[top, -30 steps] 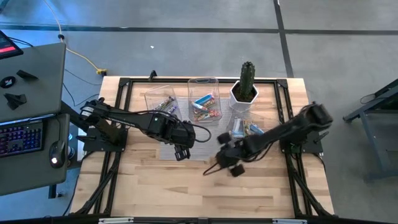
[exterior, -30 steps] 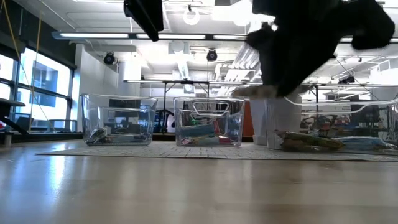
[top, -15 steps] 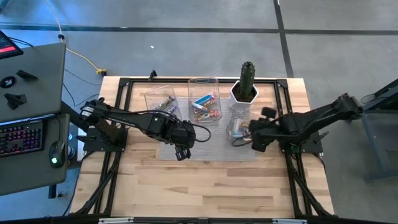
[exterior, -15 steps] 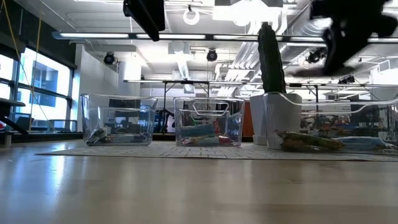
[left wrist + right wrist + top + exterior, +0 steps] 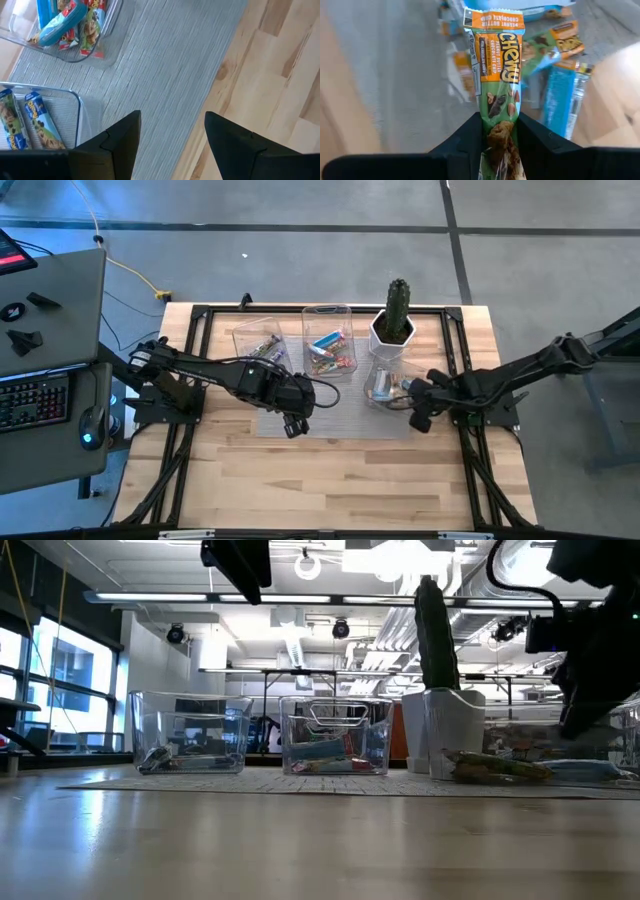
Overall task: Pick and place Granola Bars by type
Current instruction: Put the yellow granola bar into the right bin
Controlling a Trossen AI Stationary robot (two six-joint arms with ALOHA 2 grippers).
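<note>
My right gripper is shut on a green-and-orange granola bar. It hovers at the near right side of the right clear bin, which holds blue and green-tan bars. My left gripper is open and empty above the grey mat, near the middle of the table. The middle bin holds red-orange and blue bars, and the left bin holds a few bars. My right gripper pinches the green-and-orange bar between its two fingers at one end. The rest of the wrapper sticks straight out beyond the fingertips, along the fingers. The bar is lifted clear, above the bars lying in the right bin.
A cactus in a white pot stands just behind the right bin. The three bins sit in a row on the grey mat along the far half of the table. Bare wood lies on the near half. A desk with a keyboard is beyond the left edge.
My right gripper has swung from the near middle of the table toward the right edge and a little farther back, ending beside the right bin.
</note>
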